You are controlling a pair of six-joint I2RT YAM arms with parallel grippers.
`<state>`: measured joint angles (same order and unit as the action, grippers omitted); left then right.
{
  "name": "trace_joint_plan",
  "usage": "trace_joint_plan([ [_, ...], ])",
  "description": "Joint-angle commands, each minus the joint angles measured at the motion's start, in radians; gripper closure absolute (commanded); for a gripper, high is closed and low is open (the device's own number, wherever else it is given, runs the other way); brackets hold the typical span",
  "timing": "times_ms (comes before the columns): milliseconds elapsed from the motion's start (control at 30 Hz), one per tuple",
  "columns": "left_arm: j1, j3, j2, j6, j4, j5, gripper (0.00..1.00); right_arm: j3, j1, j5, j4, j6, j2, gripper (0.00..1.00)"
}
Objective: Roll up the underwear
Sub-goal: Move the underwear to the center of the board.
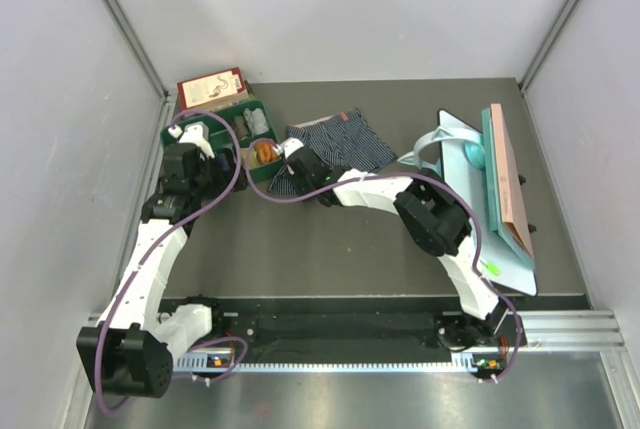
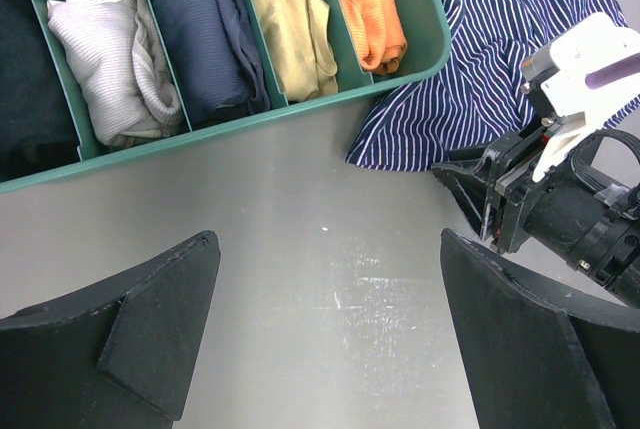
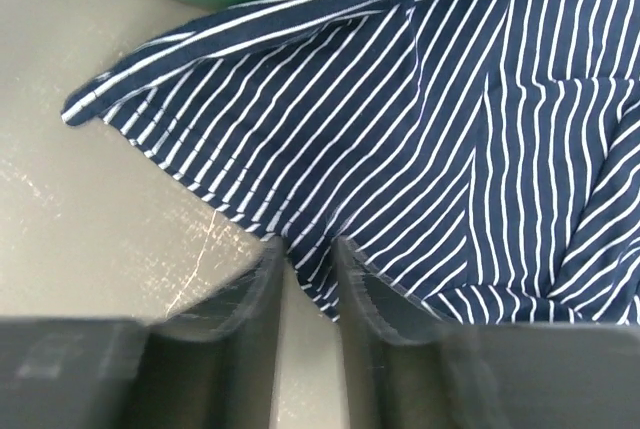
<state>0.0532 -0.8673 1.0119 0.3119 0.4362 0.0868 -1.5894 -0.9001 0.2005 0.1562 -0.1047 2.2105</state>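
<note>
The dark blue underwear with thin white stripes [image 1: 345, 141] lies spread flat on the table right of the green tray. It also shows in the left wrist view [image 2: 490, 69] and the right wrist view [image 3: 450, 99]. My right gripper [image 1: 292, 157] is low at its near left hem, its jaws [image 3: 308, 244] closed to a narrow gap with the hem's edge between the tips. It also shows from the left wrist [image 2: 470, 194]. My left gripper [image 2: 330, 329] is open and empty over bare table near the tray [image 1: 222, 161]. The black underwear is in the green tray.
A green divided tray [image 2: 250, 119] holds several rolled garments, right behind the left gripper and touching the striped cloth's edge. A red and white box [image 1: 210, 84] stands behind it. A teal stand with a board [image 1: 500, 189] fills the right side.
</note>
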Motion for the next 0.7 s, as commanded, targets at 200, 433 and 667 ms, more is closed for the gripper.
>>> trace_joint_plan([
  [200, -0.003, 0.004, -0.022, -0.002, -0.050, 0.030, 0.05, 0.103, -0.006, -0.033, 0.048, 0.005, -0.012, 1.00],
  [433, 0.004, 0.007, -0.030, 0.007, -0.048, 0.039, 0.05, 0.273, -0.011, -0.091, 0.000, -0.061, -0.179, 1.00],
  [667, 0.023, 0.004, -0.019, 0.023, -0.045, 0.033, 0.07, 0.478, -0.052, -0.125, 0.000, -0.116, -0.331, 1.00],
])
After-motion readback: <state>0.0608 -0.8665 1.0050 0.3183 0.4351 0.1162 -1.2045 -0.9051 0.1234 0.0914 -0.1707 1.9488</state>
